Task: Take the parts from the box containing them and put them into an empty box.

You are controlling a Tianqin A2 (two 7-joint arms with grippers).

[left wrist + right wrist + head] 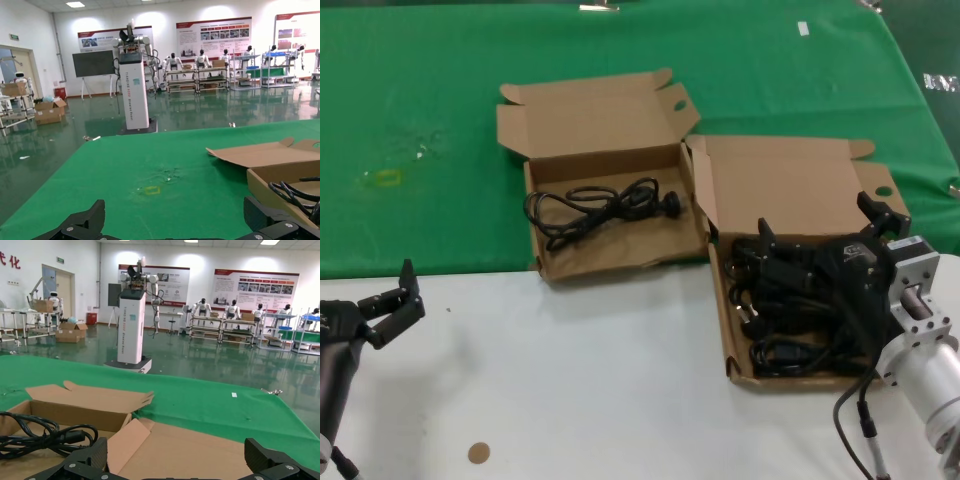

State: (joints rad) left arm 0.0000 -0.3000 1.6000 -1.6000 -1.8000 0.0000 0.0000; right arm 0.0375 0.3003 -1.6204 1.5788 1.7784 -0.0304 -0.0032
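Nearest the robot, on the white table surface (pixel 600 400), the left gripper (pixel 395 300) hovers at the near left edge with its two black fingers spread apart and nothing between them; its arm is cut off by the picture's border. One small round brown spot (pixel 479 453) lies on the white surface near it. At the near right, the right gripper (pixel 825 240) sits low over the shallow brown cardboard box with the straight front wall (pixel 760 382), its fingers wide apart above the heap of thin black power cords (pixel 790 325); whether a finger touches a cord cannot be told, and nothing is seen clamped. The heap is a tangle partly covered by the gripper and wrist, so its cords cannot be counted. Two boxes are present in all. The second shallow brown cardboard box with the wavy front wall (pixel 610 262) stands farther back and to the left, just beside the first, straddling the edge of the green cloth (pixel 420 120). It holds one looped black cord with a moulded plug (pixel 600 205), lying flat on its floor. Both lids stand open towards the far side. A faint yellowish mark (pixel 385 178) shows on the cloth at far left.
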